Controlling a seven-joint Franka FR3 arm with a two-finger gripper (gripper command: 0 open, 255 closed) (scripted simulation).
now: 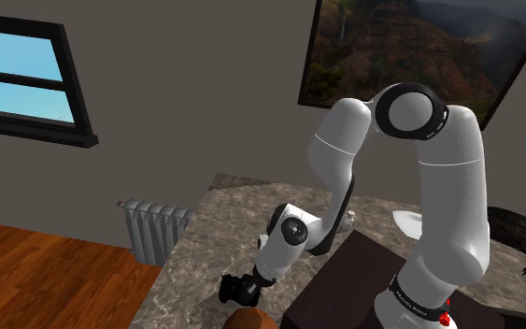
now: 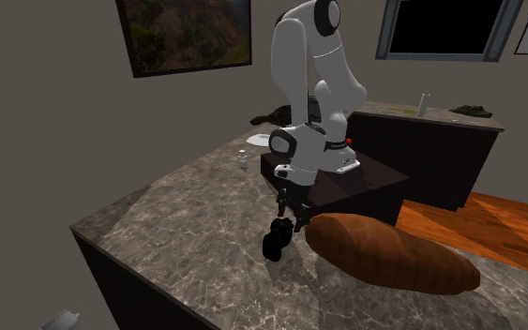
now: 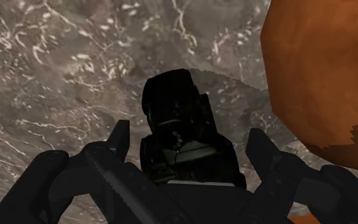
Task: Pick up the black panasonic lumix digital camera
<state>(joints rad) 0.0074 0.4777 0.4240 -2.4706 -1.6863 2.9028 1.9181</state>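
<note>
The black digital camera (image 3: 177,108) stands on the marble counter (image 2: 187,225), close to its front edge in the shoulder view. My gripper (image 3: 190,141) has come down over it and is open. One finger (image 3: 121,137) is on each side of the camera body, with a small gap to it on both sides. In the second exterior view the gripper (image 2: 288,216) sits right at the top of the camera (image 2: 277,240). From the shoulder view, gripper (image 1: 249,283) and camera (image 1: 228,293) merge into one dark shape.
A big brown loaf-shaped thing (image 2: 393,253) lies right next to the camera, on the side toward the second exterior view's right. The dark stand (image 2: 365,178) is just behind. A small bottle (image 2: 243,160) and a white plate (image 2: 257,140) sit farther back. A radiator (image 1: 153,229) is below the counter's edge.
</note>
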